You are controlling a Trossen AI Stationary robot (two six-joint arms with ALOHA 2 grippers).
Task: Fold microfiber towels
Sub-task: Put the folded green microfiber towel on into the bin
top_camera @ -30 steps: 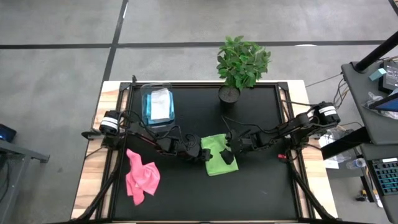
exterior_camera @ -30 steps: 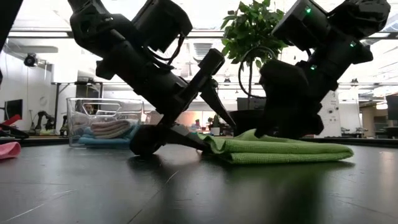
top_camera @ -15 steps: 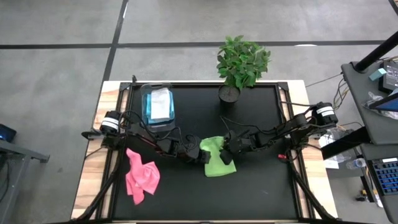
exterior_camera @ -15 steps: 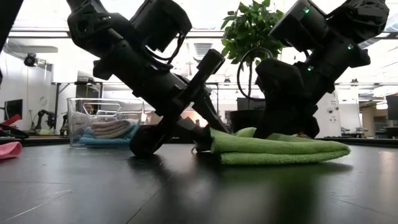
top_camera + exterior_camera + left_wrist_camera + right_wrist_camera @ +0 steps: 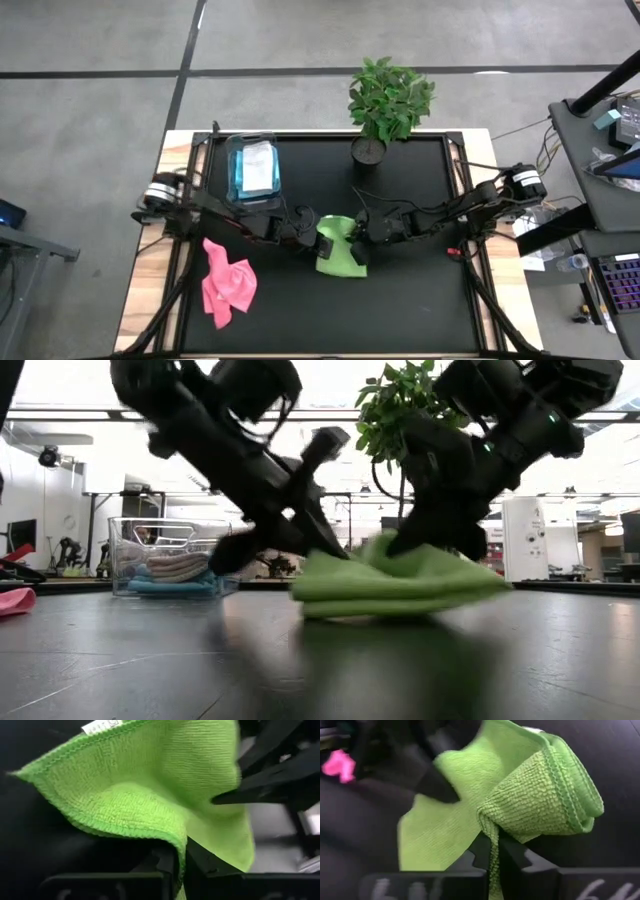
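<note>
Item: green towel (image 5: 338,252), folded, mid-table, lifted at its far edge and sagging toward the black table (image 5: 420,300) in the low view. Held at two points by me.

Item: my left gripper (image 5: 312,232), low over the table at the towel's left side. Jaws closed on a fold of the green cloth; the left wrist view shows the hem pinched between my fingers (image 5: 167,865), a white label at the towel's upper edge.

Item: my right gripper (image 5: 362,232), just across the towel from the left one. Jaws closed on the towel's right side; the right wrist view shows a doubled roll of cloth hanging over my fingers (image 5: 512,855).

Item: pink towel (image 5: 228,284), crumpled, near the table's front left, well apart from the green one.

Item: clear bin (image 5: 252,168), back left of the table, holding folded towels, a light blue one (image 5: 160,586) at the bottom with paler cloths stacked on it.

Item: potted plant (image 5: 388,100), at the back edge, right of the bin.
</note>
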